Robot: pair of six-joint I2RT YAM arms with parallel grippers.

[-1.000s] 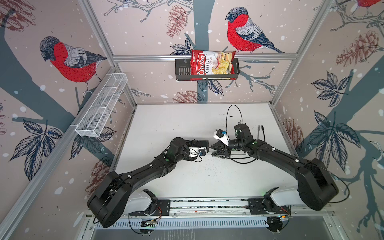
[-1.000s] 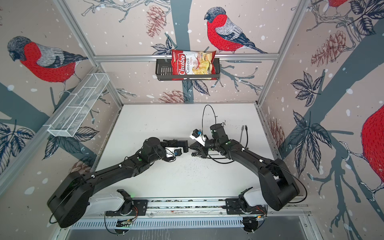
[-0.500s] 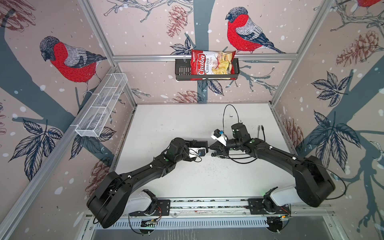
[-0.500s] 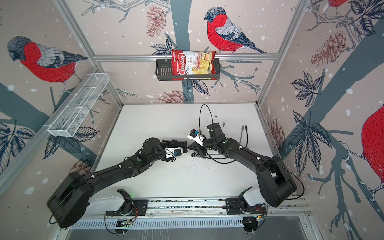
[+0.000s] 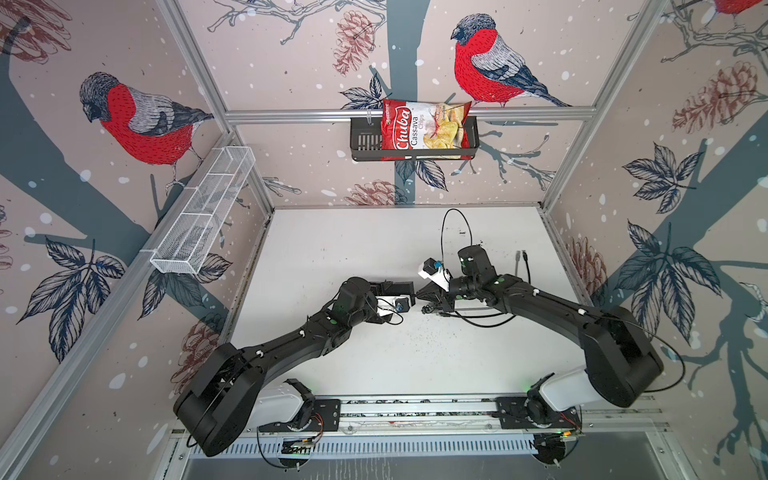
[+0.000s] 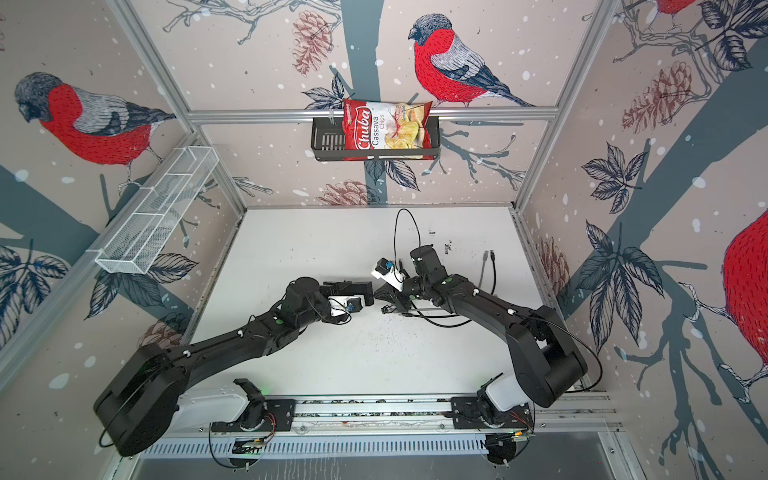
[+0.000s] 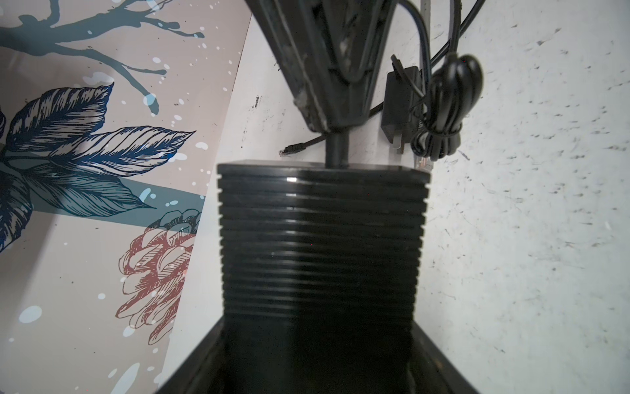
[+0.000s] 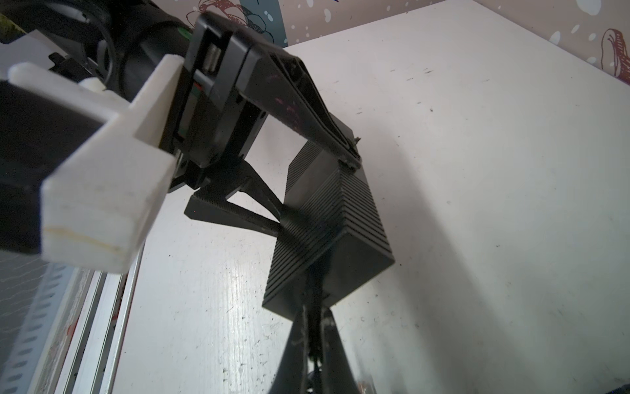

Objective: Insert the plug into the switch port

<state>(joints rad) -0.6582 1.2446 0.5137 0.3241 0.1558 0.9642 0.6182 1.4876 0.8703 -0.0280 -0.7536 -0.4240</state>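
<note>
My left gripper [image 5: 402, 290] [image 7: 320, 341] is shut on the switch [image 5: 395, 287] [image 7: 320, 238] [image 8: 329, 218], a ribbed black box held above the table, one finger on each narrow side. My right gripper [image 5: 420, 293] [image 8: 315, 317] comes from the right and is shut on the plug [image 7: 336, 150], a short dark stub on a thin black cable. The plug's tip meets the switch's end face in both wrist views. Whether it sits inside the port is hidden. In both top views the two grippers meet tip to tip at the table's middle [image 6: 376, 296].
A small black adapter [image 7: 400, 102] and a bundled cord [image 7: 450, 102] lie on the white table under my right gripper. Another cable end [image 7: 291, 149] lies close by, two more [image 5: 521, 257] at the right. A chips bag [image 5: 424, 131] hangs on the back wall.
My right arm has shifted a little to the left, bringing the plug up to the switch. The left arm and the switch have stayed put.
</note>
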